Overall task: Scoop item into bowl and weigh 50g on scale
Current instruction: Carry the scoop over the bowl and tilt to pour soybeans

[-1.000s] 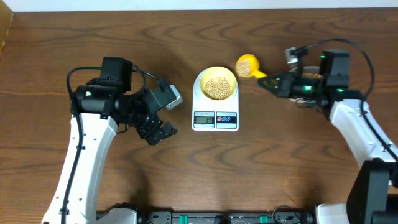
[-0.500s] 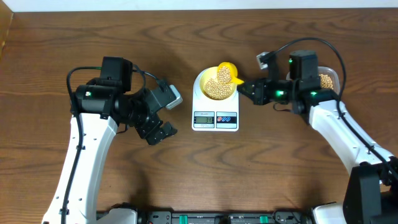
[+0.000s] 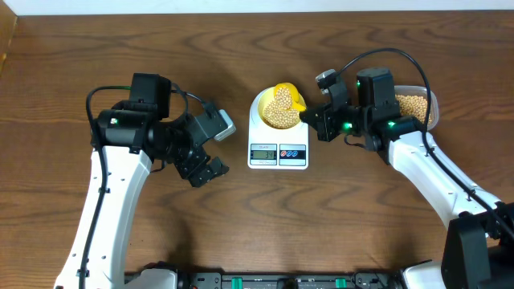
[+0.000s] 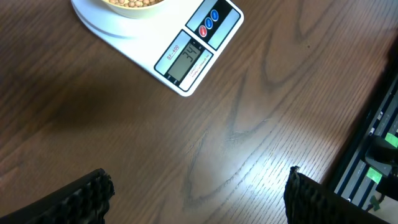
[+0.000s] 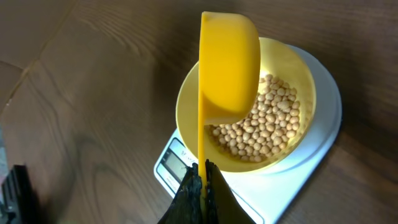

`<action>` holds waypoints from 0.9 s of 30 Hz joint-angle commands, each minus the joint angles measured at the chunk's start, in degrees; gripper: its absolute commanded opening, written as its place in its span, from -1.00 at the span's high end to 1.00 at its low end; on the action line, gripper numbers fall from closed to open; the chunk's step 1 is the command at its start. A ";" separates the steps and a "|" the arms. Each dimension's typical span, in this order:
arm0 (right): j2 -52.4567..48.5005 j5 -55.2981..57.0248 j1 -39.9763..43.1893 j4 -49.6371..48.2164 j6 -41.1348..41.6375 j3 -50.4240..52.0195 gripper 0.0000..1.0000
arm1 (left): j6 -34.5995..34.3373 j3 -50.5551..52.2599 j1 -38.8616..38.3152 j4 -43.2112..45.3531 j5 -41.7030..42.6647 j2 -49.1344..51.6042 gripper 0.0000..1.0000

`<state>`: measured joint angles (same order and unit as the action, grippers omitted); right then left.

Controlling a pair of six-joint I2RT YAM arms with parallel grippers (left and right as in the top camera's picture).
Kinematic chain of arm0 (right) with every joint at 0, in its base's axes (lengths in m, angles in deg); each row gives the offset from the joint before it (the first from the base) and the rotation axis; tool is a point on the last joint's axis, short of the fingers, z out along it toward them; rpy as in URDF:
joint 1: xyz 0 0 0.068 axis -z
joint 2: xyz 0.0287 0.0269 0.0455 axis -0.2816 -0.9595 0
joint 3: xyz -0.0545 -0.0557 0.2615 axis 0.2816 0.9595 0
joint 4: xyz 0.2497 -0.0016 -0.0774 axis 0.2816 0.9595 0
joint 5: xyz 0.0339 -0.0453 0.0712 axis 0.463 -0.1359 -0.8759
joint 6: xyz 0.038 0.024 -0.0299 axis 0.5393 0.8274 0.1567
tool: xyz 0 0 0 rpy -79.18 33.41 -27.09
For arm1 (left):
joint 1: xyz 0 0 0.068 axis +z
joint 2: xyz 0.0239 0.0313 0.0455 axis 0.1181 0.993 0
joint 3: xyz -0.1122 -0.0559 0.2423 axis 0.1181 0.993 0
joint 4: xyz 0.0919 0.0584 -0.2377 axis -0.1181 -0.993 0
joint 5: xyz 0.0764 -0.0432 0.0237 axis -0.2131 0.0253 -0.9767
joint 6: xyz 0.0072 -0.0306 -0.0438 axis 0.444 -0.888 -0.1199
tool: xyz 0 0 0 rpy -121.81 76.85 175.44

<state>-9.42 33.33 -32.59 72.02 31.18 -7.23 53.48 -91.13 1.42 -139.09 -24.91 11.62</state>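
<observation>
A white scale [image 3: 278, 154] sits at the middle of the wooden table [image 3: 265, 233], and a small pale yellow bowl [image 5: 301, 78] stands on its round platform, narrower than the platform, so a white ring shows around it. The bowl holds a layer of small round tan beans [image 5: 267, 121] that covers its bottom and lies well below the rim. Over the bowl's far right part hangs a bright yellow scoop [image 5: 229, 62], turned on its side so that the right wrist camera sees the smooth outside of its cup; from overhead, beans show at the scoop's mouth, just above those in the bowl. The right gripper [image 5: 200, 183] has its fingers pressed together on the end of the scoop's thin handle, pinching it edge-on just right of the scale. Behind the right arm, at the table's right side, a clear plastic tub [image 3: 434, 103] holds more of the same beans, partly hidden by the arm. The scale's display [image 4: 188, 58] faces the near edge and shows dark digits that look like 34, with a red and a blue button [image 4: 209, 20] beside it. The left gripper [image 4: 196, 193] hangs above bare wood to the left of the scale, apart from it, its fingers spread wide with nothing between them.
</observation>
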 commanded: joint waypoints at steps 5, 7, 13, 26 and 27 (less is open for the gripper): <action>-0.09 3.78 -0.37 -0.22 -6.05 -0.44 0.98 | 0.50 0.28 -0.13 -0.17 -0.37 -0.07 -0.81; -0.09 5.18 -0.37 -0.24 -8.68 -0.44 0.98 | 0.50 0.28 -0.13 -0.15 -0.37 -0.07 -0.81; -0.09 7.82 -0.37 -0.63 -13.03 -0.44 0.98 | 0.50 0.28 -0.13 -0.17 -0.35 -0.07 -0.81; -0.09 7.74 -0.37 -1.05 -12.96 -0.44 0.98 | 0.50 0.28 -0.13 -0.17 -0.35 -0.07 -0.81; -0.09 7.67 -0.37 -1.05 -12.96 -0.44 0.98 | 0.50 0.28 -0.13 -0.15 -0.37 -0.07 -0.81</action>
<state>-9.42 41.12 -32.56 71.30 19.07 -7.23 53.48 -91.13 1.42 -139.09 -24.91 11.62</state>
